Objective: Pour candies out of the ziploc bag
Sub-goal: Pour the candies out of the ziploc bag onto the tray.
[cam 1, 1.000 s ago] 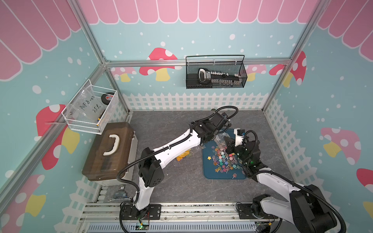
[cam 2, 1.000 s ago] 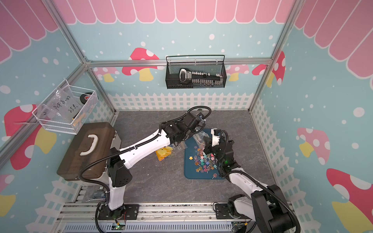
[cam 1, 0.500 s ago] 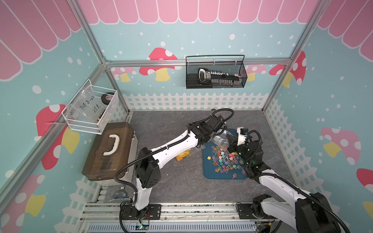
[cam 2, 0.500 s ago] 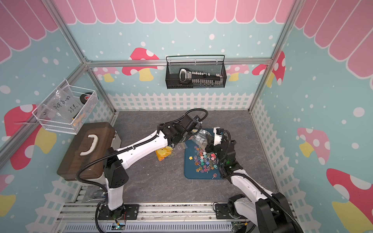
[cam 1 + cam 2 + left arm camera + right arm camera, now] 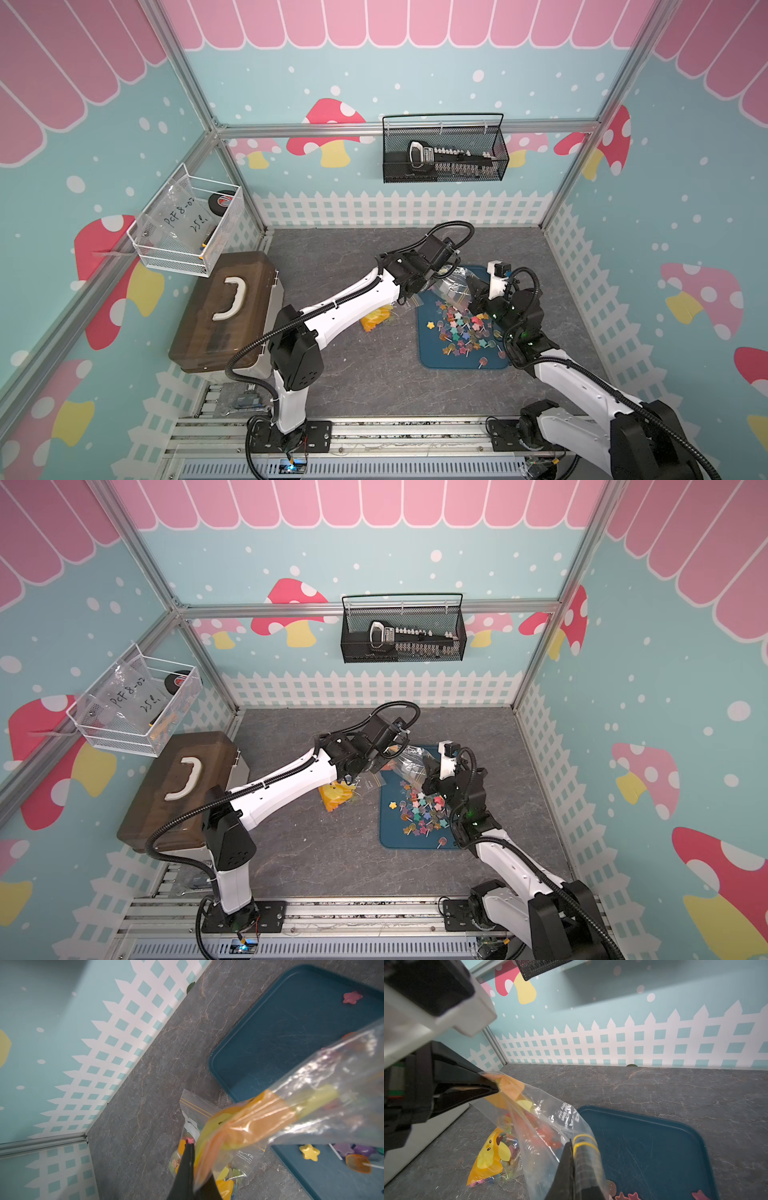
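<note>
R wrist cam shows you L gripper (image 5: pixel 496 1087) and R gripper (image 5: pixel 571 1144) both pinching ziploc bag (image 5: pixel 544 1118); both top views add candies (image 5: pixel 461 328) on tray (image 5: pixel 432 355).

Clear ziploc bag (image 5: pixel 454 286) aloft over colourful candies (image 5: pixel 461 330)

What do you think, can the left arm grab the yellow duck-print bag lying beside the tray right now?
Probably not yet: the left gripper is shut on a corner of the clear ziploc bag. The yellow duck-print bag lies uncovered, close under that arm.
</note>
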Available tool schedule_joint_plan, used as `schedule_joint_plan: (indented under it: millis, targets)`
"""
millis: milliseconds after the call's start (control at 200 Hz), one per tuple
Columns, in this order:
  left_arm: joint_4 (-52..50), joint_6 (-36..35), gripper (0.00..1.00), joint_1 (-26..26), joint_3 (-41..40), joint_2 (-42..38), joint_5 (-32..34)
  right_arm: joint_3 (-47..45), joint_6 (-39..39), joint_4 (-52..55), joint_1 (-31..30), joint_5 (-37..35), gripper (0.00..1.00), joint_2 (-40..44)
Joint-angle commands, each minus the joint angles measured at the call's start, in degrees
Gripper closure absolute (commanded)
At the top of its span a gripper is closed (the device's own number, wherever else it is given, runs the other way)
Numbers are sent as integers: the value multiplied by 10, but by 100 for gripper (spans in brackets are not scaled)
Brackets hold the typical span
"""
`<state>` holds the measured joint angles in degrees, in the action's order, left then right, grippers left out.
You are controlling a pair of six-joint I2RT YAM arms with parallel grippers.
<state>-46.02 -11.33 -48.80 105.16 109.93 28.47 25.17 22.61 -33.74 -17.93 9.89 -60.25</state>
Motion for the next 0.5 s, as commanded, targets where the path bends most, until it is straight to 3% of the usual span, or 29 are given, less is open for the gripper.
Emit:
schedule_joint_plan:
  millis: [0, 160, 490]
  targets:
    - [9, 8, 100, 7, -2, -21, -11, 22, -12, 7, 4, 12, 100, 17]
    - [10, 10, 100, 8, 3, -23, -21, 34, -14, 21, 4, 17, 100, 15]
    - [5, 14, 100, 8, 15, -25, -53, 40, -16, 24, 4, 24, 88, 10]
